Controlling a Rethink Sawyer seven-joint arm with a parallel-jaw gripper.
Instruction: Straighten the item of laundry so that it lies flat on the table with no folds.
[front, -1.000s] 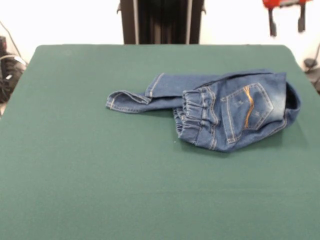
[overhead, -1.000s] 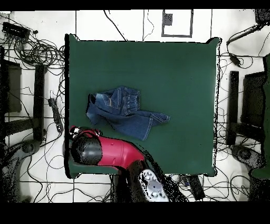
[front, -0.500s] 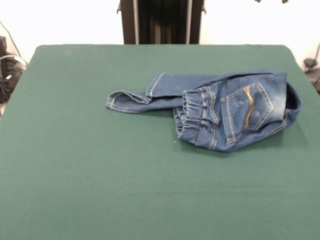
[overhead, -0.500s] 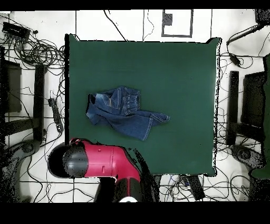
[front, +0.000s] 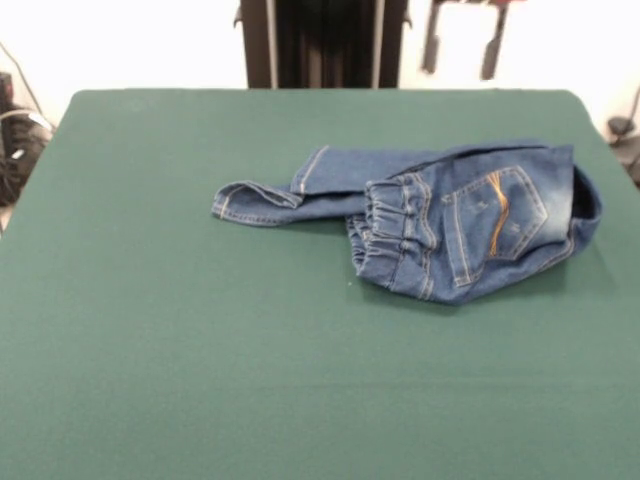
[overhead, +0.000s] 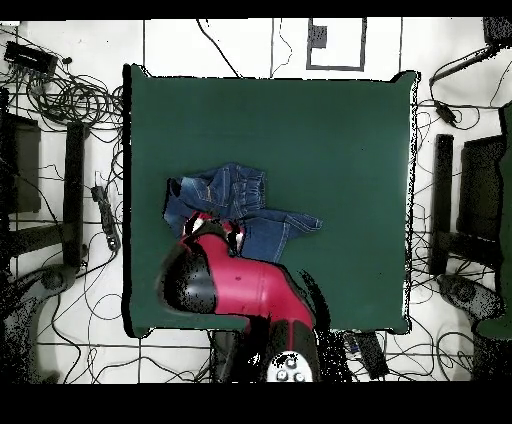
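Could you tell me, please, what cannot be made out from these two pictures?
- Gripper, front view: the top edge cuts off all but two dark fingers, set apart.
- Jeans, overhead view: the red arm covers part of them.
- Jeans' front and button: folded under, unseen in both views.

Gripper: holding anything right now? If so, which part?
Nothing held. In the front view the gripper hangs open at the top edge, well above the jeans, which lie bunched and folded on the table, untouched.
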